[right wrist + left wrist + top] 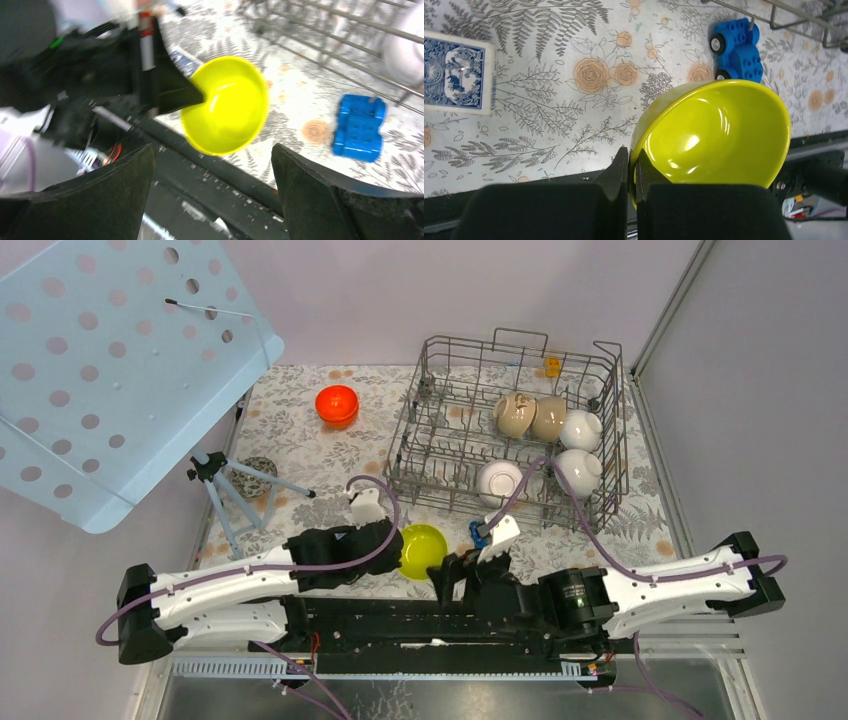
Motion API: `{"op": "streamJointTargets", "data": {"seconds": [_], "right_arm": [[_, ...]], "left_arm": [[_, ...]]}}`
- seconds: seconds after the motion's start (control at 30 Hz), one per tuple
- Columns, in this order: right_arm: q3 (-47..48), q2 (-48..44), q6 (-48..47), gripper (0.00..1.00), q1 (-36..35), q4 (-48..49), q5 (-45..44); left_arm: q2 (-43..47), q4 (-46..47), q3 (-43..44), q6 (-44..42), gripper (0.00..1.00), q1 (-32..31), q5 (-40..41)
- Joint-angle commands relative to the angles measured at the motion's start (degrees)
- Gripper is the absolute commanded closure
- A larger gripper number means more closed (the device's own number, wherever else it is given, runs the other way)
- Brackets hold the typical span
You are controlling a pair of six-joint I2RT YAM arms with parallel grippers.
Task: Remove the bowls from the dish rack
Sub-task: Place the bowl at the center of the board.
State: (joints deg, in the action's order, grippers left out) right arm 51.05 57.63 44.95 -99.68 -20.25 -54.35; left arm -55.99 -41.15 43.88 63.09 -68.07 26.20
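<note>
With left gripper point(631, 162) clamped on yellow-green bowl point(714, 135) rim, right gripper point(212, 152) wide, empty: orange bowl point(337, 404) out far left, five remaining in dish rack point(470, 339).

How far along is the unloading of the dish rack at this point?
Done: one orange-red bowl sits on the table, outside the dish rack. In hand: the left gripper pinches the rim of the yellow-green bowl, the right gripper open beside it. Left: two beige bowls and three white bowls in the rack.
</note>
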Motion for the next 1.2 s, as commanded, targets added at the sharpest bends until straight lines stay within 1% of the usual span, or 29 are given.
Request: {"op": "streamJointTargets", "data": {"seconds": [0.0,0.2,0.3,0.37,0.43,0.6,0.83,0.93,1.17], "right_arm": [[0.1,-0.8,13.0,0.10,8.0,-7.7,0.4],[-4.2,1.7,7.8,0.16,18.2,2.2,13.4],[-5.6,2.4,6.2,0.25,20.2,7.2,17.4],[-4.4,4.1,5.2,0.33,20.4,7.3,17.7],[-2.6,7.6,4.7,0.35,21.0,6.1,18.6],[-1.3,12.8,5.0,0.41,23.4,5.8,22.1],[-1.7,16.0,4.5,0.47,25.4,7.8,25.3],[-0.7,17.5,4.0,0.53,25.8,8.5,26.5],[0.3,20.4,3.6,0.71,26.2,8.4,28.7]], "left_arm": [[0.5,-1.3,-0.1,12.3,1.00,-0.1,3.3],[-0.7,-2.8,-2.5,18.4,1.00,-0.1,3.2],[-0.5,-3.1,-3.2,20.3,1.00,-0.1,2.8],[-0.3,-3.6,-3.7,21.0,1.00,-0.1,3.0],[-0.3,-3.8,-3.9,21.4,1.00,-0.1,3.0],[-0.8,-3.9,-3.5,21.3,1.00,-0.2,2.5],[-0.5,-3.8,-3.9,21.7,1.00,-0.3,2.0],[-0.6,-3.7,-3.7,21.6,1.00,-0.3,1.9],[-1.0,-3.8,-3.0,19.5,1.00,-0.4,2.4]]}}
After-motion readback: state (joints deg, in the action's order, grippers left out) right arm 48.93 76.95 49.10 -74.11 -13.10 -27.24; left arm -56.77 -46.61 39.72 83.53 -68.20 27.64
